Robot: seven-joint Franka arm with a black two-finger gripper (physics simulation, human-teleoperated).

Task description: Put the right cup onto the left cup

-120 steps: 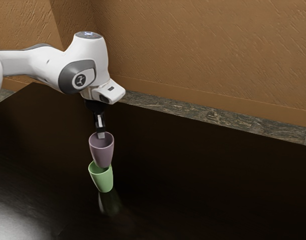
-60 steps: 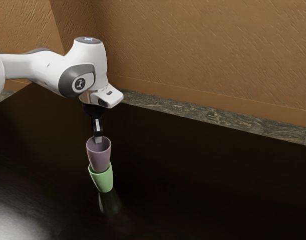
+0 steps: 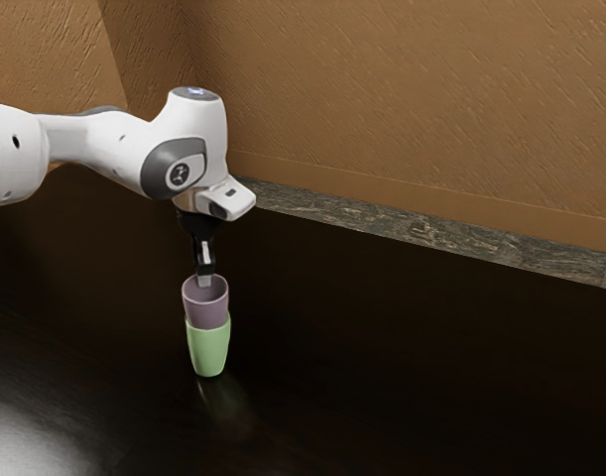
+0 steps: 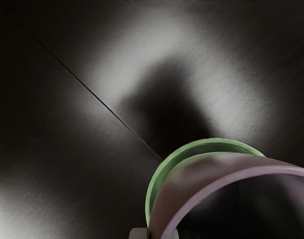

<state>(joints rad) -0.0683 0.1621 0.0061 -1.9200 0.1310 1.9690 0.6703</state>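
A brown, rough-textured wall (image 3: 412,109) rose behind the dark, glossy table (image 3: 431,377), a plain band running along its foot. Beyond the table's edge I saw mottled grey flooring (image 3: 422,230). Pale light pooled on the tabletop, which a thin seam crossed.

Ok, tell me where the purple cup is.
Left of centre in the exterior view, the purple cup is partly inside the green cup and held by the pincer.
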